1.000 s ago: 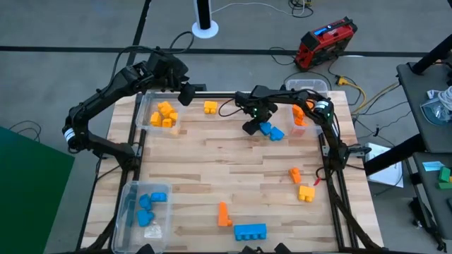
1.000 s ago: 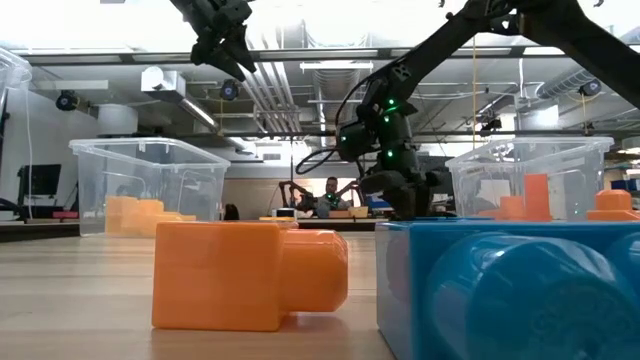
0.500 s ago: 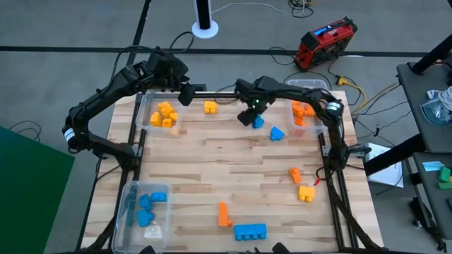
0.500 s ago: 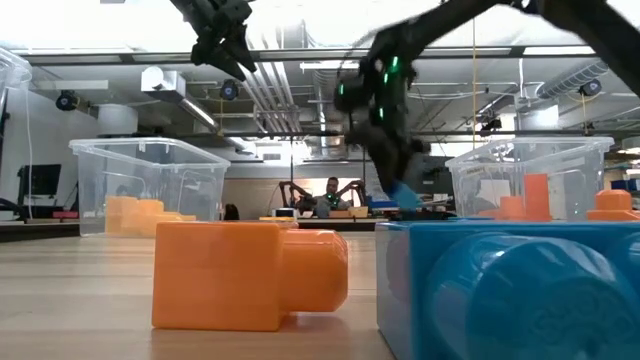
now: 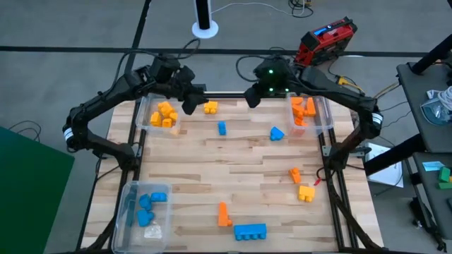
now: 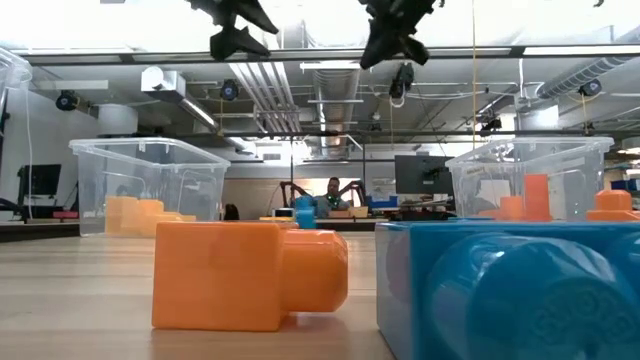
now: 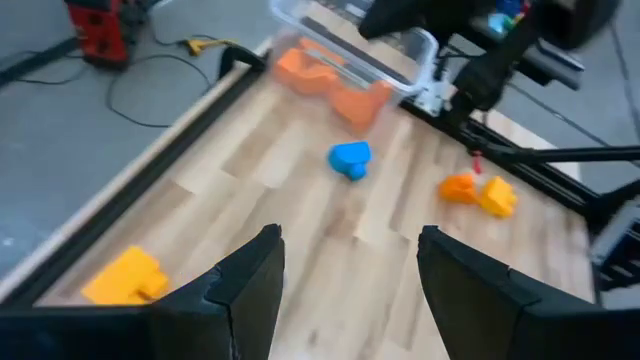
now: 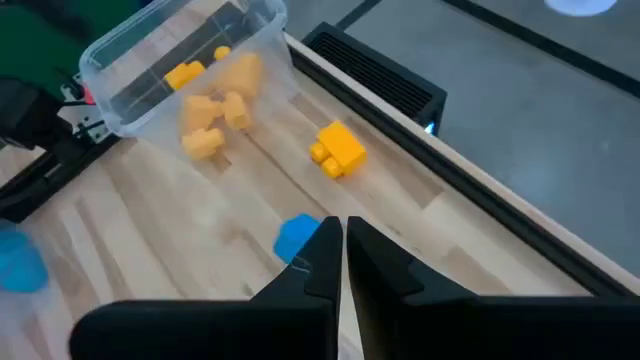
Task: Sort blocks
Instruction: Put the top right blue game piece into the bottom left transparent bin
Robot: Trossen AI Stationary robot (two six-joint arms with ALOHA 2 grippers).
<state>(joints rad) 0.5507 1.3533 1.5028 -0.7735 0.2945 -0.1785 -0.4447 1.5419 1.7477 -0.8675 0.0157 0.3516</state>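
Two arms hang over the far edge of the worktop (image 5: 233,169). Left gripper (image 5: 189,106) sits high near the far left corner, between the yellow bin (image 5: 145,116) and a loose yellow block (image 5: 210,107); fingers (image 7: 250,290) spread apart, nothing between them. Right gripper (image 5: 251,99) sits at the middle of the far edge, fingers (image 8: 320,265) pressed together, holding nothing.

Small blue block (image 5: 222,128) lies alone on the worktop, back from the far edge, roughly midway between the two grippers and touching neither; it also shows in the right wrist view (image 8: 296,238), just past the fingertips. Second blue block (image 5: 276,132) lies to its right, near the orange bin (image 5: 326,120) at the far right corner. That bin holds orange blocks (image 5: 302,111). Yellow bin holds several yellow blocks (image 5: 164,114). Bin at near left corner (image 5: 127,212) holds blue blocks (image 5: 148,204).

Toward the right edge: an orange block (image 5: 294,173) and a yellow block (image 5: 306,192), near each other. Near edge: orange block (image 5: 224,214) on its side just beside a long blue block (image 5: 250,231); both fill the low view up close. A person sits far off in the room (image 6: 332,194).
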